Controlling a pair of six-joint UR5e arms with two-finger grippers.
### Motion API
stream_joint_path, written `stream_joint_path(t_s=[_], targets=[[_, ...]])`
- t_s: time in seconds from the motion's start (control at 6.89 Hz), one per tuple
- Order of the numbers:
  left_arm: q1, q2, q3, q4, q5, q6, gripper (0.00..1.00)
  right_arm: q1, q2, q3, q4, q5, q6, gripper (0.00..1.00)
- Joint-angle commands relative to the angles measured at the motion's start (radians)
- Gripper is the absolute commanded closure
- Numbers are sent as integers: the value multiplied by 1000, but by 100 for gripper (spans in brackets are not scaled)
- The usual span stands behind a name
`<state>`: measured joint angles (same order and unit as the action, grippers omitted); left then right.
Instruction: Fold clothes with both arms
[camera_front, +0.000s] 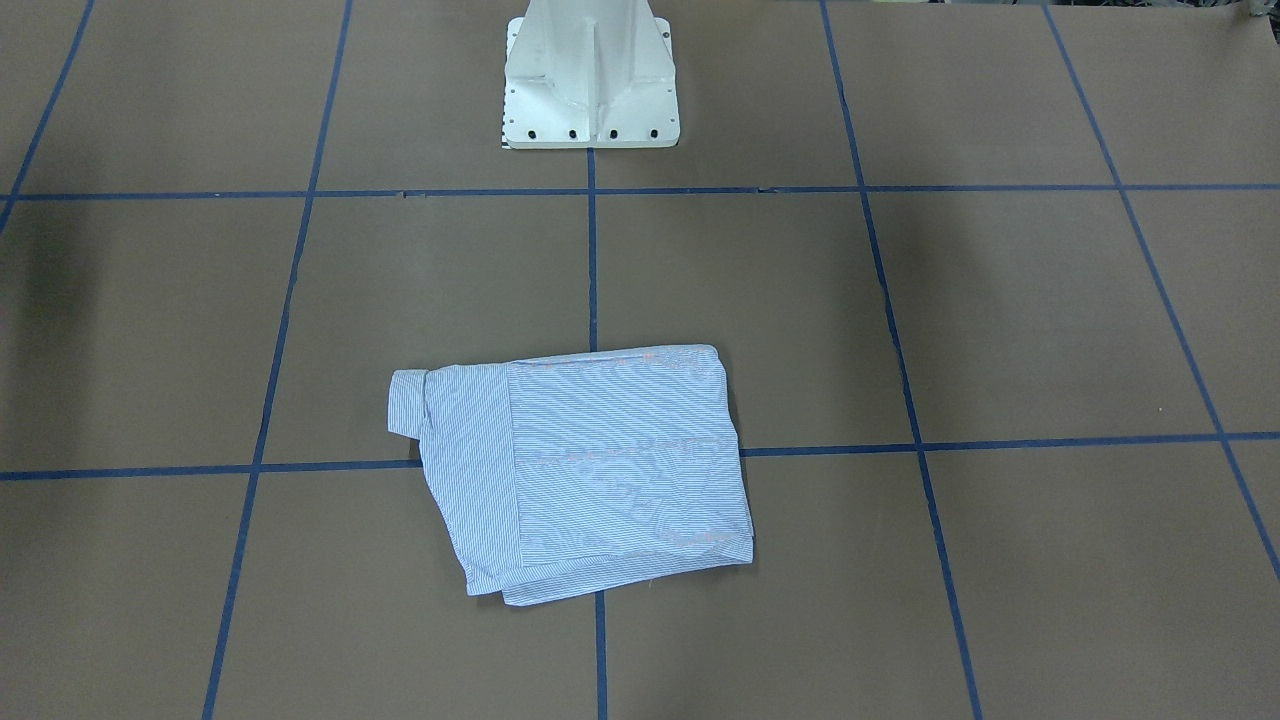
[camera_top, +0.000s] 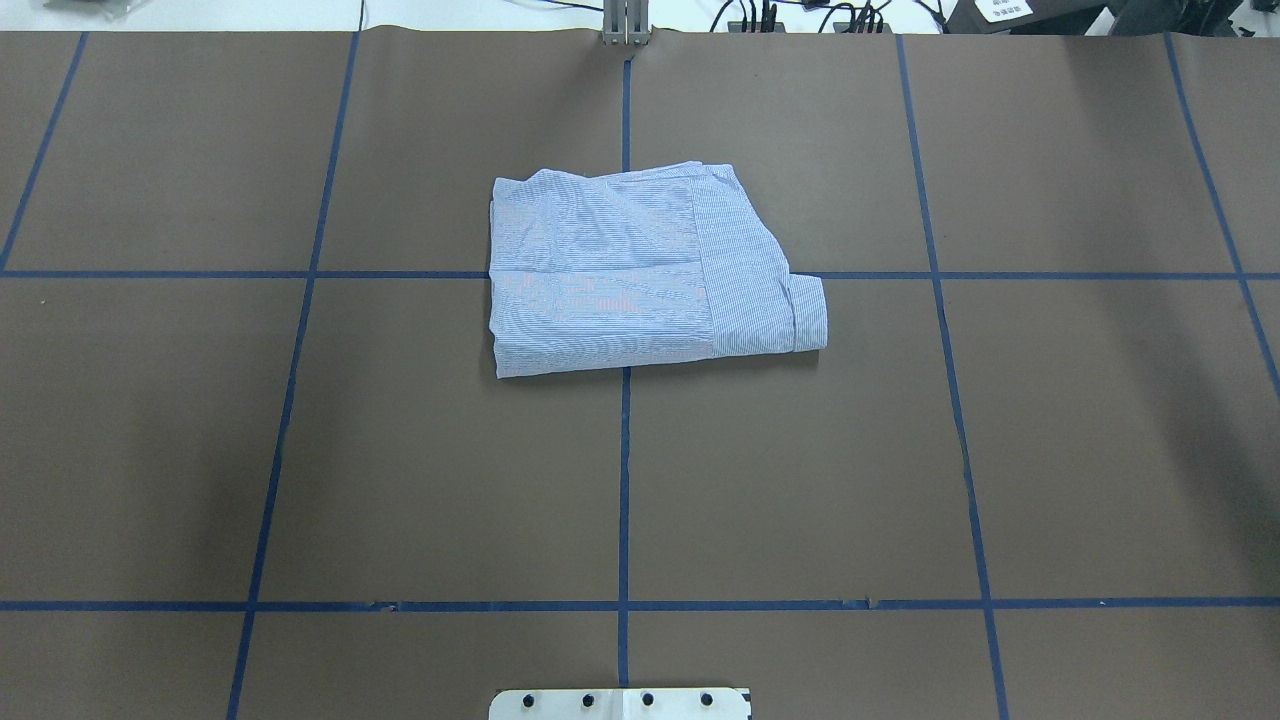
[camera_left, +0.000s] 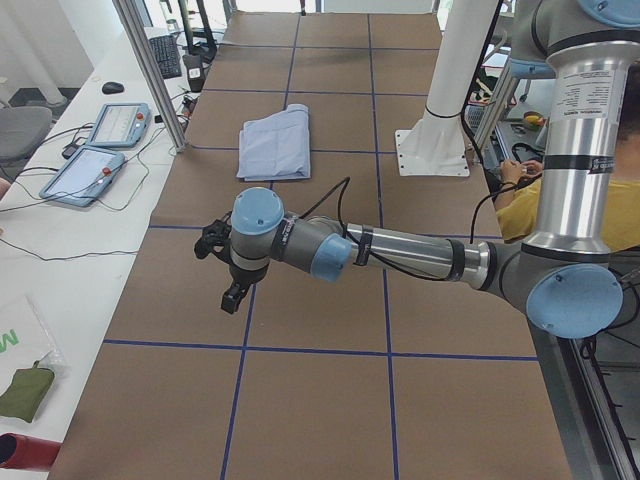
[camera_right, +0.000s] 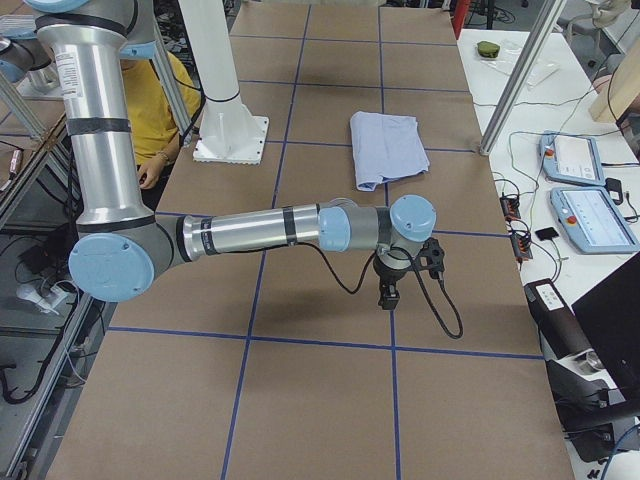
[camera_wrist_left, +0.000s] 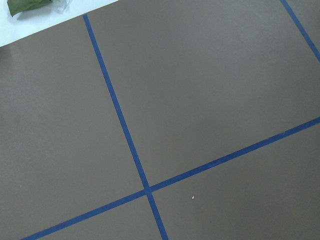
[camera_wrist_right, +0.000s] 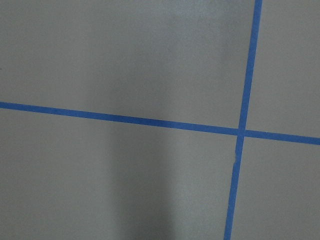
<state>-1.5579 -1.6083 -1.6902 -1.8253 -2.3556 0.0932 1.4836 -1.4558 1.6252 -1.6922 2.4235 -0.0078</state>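
The fingers of our left gripper (camera_left: 231, 298) and of our right gripper (camera_right: 388, 297) show only in the 2 side views (small and dark there), and both sets are spread wide open. Both sets point down over the brown paper-covered table with blue tape lines (camera_top: 400, 450). The light blue and white finely striped fabric shirt (camera_top: 620, 280), folded into a rough rectangle, lies flat between the 2 sets of fingers, well apart from each, its cuff (camera_top: 808, 315) jutting toward the right gripper's side.
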Motion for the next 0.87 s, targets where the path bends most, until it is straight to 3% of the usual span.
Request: stream_joint_path(t_s=[0.0,0.73], targets=[[1,-1,-2,-9,1,-1,1,0,-1,-1,0,0,0,0],[1,-2,-31,-14,-1,-1,1,0,8,-1,0,3,0,0]])
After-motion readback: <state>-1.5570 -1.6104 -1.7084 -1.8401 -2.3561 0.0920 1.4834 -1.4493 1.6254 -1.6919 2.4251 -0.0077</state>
